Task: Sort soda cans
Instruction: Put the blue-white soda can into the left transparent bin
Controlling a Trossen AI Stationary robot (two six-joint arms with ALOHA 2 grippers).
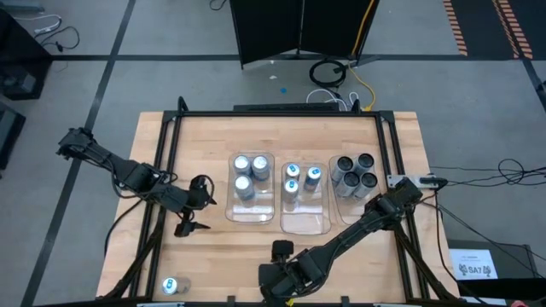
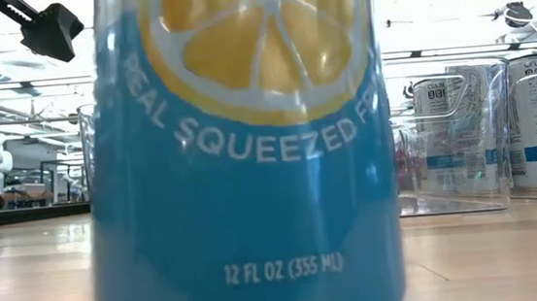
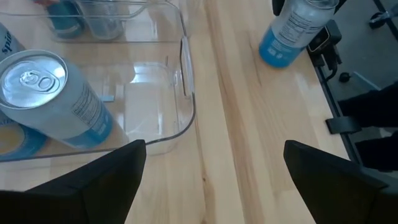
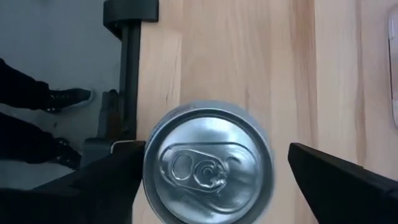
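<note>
Right wrist view: right gripper (image 4: 211, 180) spread wide, straddling a round silver-topped can (image 4: 208, 165) on pale wood. Left gripper (image 1: 189, 215) also wide, beside the clear plastic tray (image 1: 229, 213) of cans (image 1: 249, 166).

- I see even, bright overhead light on the wooden table (image 1: 205, 247), with soft shadows.
- In my low view, the blue can (image 2: 240, 153) looms close; bright windows behind wash out.
- The clear tray (image 3: 180, 118) shows glare.
</note>
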